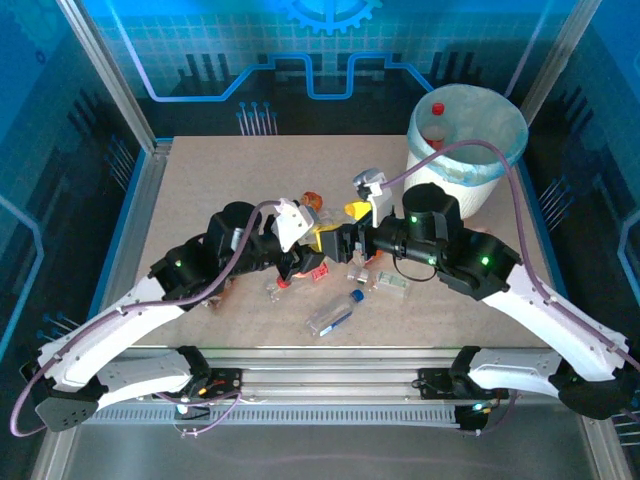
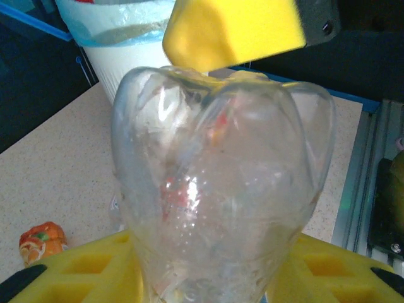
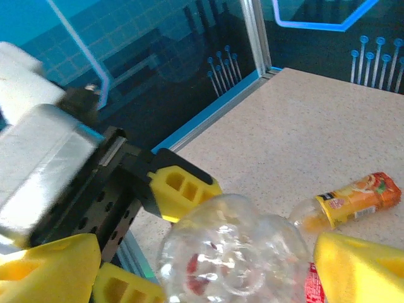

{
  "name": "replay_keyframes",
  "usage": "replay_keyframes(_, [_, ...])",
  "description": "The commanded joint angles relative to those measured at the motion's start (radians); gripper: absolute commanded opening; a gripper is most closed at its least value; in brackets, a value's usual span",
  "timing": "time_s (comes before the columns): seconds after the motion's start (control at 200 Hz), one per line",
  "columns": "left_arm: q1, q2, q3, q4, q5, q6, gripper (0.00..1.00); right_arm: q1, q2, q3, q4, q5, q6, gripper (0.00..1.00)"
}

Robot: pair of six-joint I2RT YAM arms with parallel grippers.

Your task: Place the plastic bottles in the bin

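Clear bottle (image 2: 221, 189), orange-labelled bottle (image 3: 356, 199), white bin (image 1: 450, 187) (pale-blue liner (image 1: 512, 140)), speckled beige table (image 1: 200, 200), yellow-fingered left claw (image 2: 208, 278).

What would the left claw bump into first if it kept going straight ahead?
The clear bottle, right between the left claw's fingers. Past it comes a yellow finger of the right claw, then probably the bin; depth is hard to judge.

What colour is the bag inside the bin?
Light blue. The bag lines the white bin; the top external view shows it best.

Bright even light, wrist close-ups blurred, glare perhaps on plastic
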Motion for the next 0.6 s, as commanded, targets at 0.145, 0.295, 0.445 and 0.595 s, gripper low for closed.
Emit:
replay_keyframes(0.145, [-0.038,-0.035,-0.012,0.103,0.038,0.016,0.47,-0.014,-0.009,-0.021,-0.026,0.104,0.059,0.97])
replay_keyframes(0.295, [-0.045,-0.042,-0.027,0.139,0.044,0.004,0.47,-0.038,-0.018,-0.061,0.057,-0.085,0.054,0.93])
replay_keyframes(0.445, [-0.052,-0.037,-0.013,0.153,0.042,-0.004,0.47,-0.042,0.003,-0.056,0.078,-0.21,0.057,0.81])
replay_keyframes(0.595, [-0.053,-0.03,0.003,0.162,0.032,-0.01,0.48,-0.043,0.003,-0.032,0.021,-0.156,0.05,0.62])
